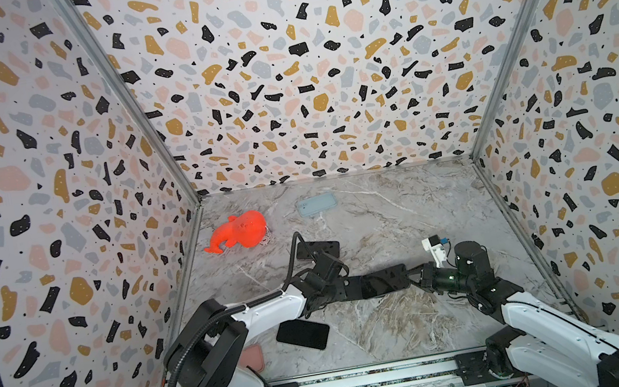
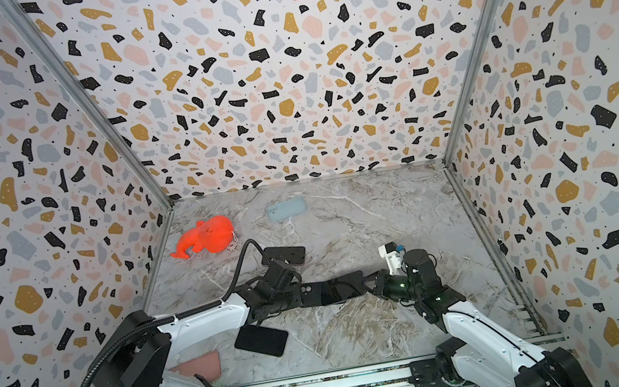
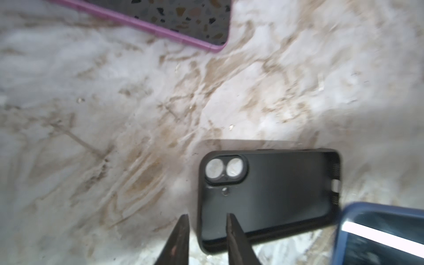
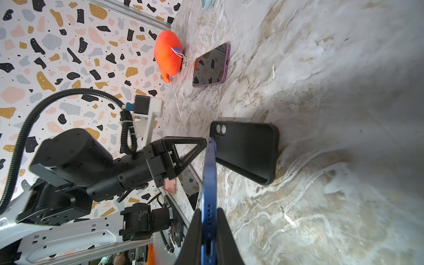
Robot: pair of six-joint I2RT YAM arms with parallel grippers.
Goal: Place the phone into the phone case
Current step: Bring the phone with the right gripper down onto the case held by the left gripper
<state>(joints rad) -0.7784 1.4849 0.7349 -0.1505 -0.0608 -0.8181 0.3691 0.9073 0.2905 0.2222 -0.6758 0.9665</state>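
we see the right gripper point(image 4: 208, 214) clamped on the blue phone point(image 4: 210, 174), apparently just above the empty black case point(image 3: 268, 197); the left gripper point(image 3: 206, 217), slightly parted, grips nothing beside the case.

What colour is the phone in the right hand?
Blue; the phone shows best in the right wrist view.

**Two arms meet over marble table point(image 2: 366, 215)**

The left gripper point(image 2: 294, 291) and right gripper point(image 2: 370, 282) face each other mid-table, a black phone case point(image 2: 313, 295) and dark phone point(image 2: 345, 286) end to end between them. An orange plush toy point(image 2: 207, 236) lies further back.
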